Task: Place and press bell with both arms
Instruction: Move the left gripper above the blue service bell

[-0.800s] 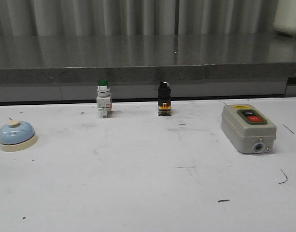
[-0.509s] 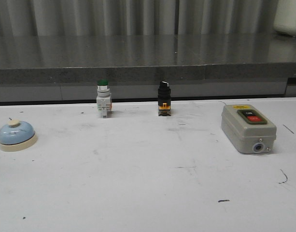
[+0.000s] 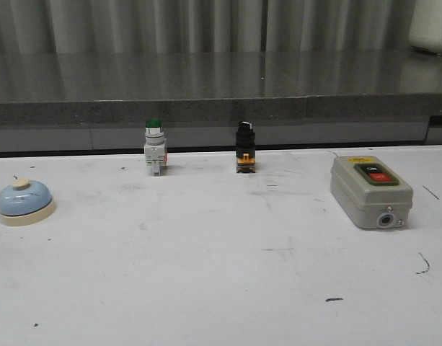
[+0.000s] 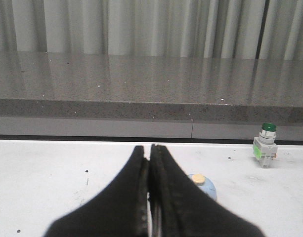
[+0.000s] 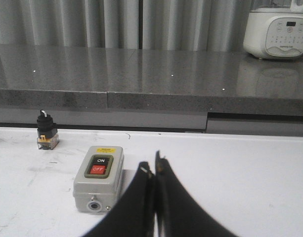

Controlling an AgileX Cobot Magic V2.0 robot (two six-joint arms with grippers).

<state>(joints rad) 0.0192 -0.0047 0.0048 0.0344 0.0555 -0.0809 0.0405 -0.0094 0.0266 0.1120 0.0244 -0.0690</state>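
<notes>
The light-blue bell (image 3: pixel 21 200) with cream base and cream button sits on the white table at the far left in the front view. Neither gripper shows in the front view. In the left wrist view the bell (image 4: pixel 204 184) lies beyond my left gripper (image 4: pixel 150 150), partly hidden behind one black finger. The left gripper is shut and empty. My right gripper (image 5: pixel 152 165) is shut and empty, with the grey switch box (image 5: pixel 99 177) just beside its fingers.
A green-capped push button (image 3: pixel 154 147) and a black selector switch (image 3: pixel 244 146) stand at the table's back edge. The grey ON/OFF switch box (image 3: pixel 370 190) lies at the right. A dark counter runs behind the table, with a white appliance (image 5: pixel 277 30) on it.
</notes>
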